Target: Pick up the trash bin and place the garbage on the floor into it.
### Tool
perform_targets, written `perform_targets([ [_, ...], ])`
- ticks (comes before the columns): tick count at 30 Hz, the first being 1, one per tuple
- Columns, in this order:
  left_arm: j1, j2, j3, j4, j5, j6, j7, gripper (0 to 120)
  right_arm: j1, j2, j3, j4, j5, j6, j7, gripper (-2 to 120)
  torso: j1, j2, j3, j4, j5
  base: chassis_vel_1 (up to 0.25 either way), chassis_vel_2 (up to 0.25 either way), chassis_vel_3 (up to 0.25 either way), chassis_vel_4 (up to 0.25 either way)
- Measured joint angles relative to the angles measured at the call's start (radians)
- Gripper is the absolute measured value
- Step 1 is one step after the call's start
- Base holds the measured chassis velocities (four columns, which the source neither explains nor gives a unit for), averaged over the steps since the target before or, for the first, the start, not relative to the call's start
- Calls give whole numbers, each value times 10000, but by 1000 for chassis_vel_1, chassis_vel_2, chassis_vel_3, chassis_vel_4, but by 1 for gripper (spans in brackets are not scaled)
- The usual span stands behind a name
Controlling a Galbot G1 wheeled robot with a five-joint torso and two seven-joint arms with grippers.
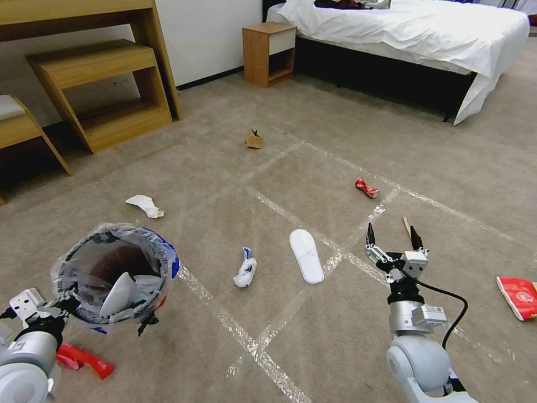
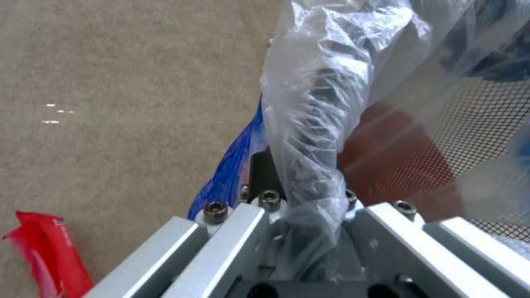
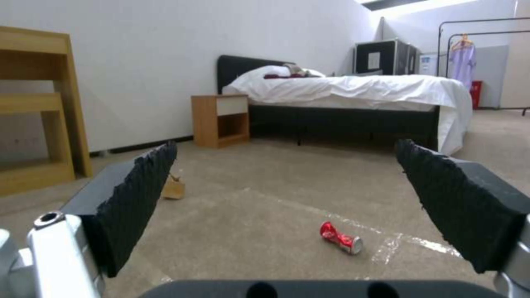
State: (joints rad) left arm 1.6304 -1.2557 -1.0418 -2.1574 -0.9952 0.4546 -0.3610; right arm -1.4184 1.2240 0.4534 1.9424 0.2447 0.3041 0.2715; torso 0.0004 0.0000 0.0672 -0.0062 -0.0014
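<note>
The fingers of our right gripper [image 1: 393,240] stood spread wide with nothing between them, held low over the floor [image 1: 235,168]. In the head view our left gripper [image 1: 70,305] carried the trash bin [image 1: 114,271] off the carpet at our left side, a white slipper already lying in it. Loose litter remained: a second white slipper [image 1: 306,255], a blue-and-white tissue wad [image 1: 245,270], a white wad [image 1: 144,205], a crushed red can [image 1: 366,188], a cardboard scrap [image 1: 253,139], a thin wooden stick [image 1: 406,225] and red wrappers [image 1: 519,296].

From the left wrist we saw our fingers closed on the bin's rim, the crinkled clear liner [image 2: 314,124] bunched between them, red mesh wall behind, and a glossy red wrapper [image 2: 52,252] on the short pile below.

From the right wrist the ridged black pads [image 3: 138,198] framed the dented can [image 3: 341,238], which lay beside a shiny tape strip [image 3: 397,244].

We judged the collecting step under way; the next pick would call for reaching down and forward, closing on something small and light.
</note>
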Motion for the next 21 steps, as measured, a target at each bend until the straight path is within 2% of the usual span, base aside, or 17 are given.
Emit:
perform_targets([
  [5, 16, -1, -13, -33, -4, 0, -2, 1, 2, 23, -96, -32, 1, 25, 0, 100, 0, 0, 1, 0, 0, -75, 56, 66, -51],
  [21, -90, 59, -37, 152, -41, -8, -5, 1, 125, 63, -186, -230, -5, 92, -17, 100, 0, 0, 0, 0, 0, 0, 0, 0, 0],
])
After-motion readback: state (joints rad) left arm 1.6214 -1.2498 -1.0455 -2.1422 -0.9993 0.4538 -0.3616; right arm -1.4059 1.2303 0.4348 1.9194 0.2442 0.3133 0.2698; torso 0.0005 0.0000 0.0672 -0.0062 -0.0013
